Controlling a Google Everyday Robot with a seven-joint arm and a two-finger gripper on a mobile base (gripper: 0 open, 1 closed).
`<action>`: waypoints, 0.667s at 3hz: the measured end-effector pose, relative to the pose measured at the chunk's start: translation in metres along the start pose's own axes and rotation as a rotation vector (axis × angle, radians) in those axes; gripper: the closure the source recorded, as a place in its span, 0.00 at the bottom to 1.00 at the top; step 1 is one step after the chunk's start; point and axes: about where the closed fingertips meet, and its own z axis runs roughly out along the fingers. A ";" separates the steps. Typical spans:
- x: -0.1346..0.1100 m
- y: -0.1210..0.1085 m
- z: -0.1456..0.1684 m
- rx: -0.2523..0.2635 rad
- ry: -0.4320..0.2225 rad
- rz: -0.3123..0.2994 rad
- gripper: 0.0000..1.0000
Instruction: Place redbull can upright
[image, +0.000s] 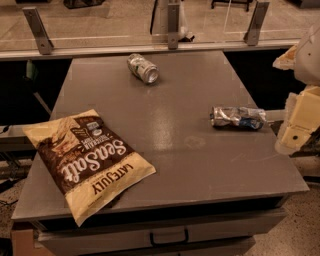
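The redbull can (237, 118), slim, blue and silver and dented, lies on its side near the right edge of the grey table (165, 150). Its long axis runs left to right. My gripper (295, 131) is at the right edge of the view, cream-coloured, just beyond the table's right edge. It is a short way to the right of the can and does not touch it. It holds nothing that I can see.
A shorter silver-green can (143, 68) lies on its side at the back middle of the table. A large brown and cream chip bag (87, 160) lies at the front left, overhanging the edge. A railing with glass panels (172, 30) runs behind the table.
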 end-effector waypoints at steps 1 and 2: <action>-0.001 -0.001 0.000 0.007 -0.008 0.000 0.00; -0.006 -0.010 0.021 0.004 -0.021 -0.005 0.00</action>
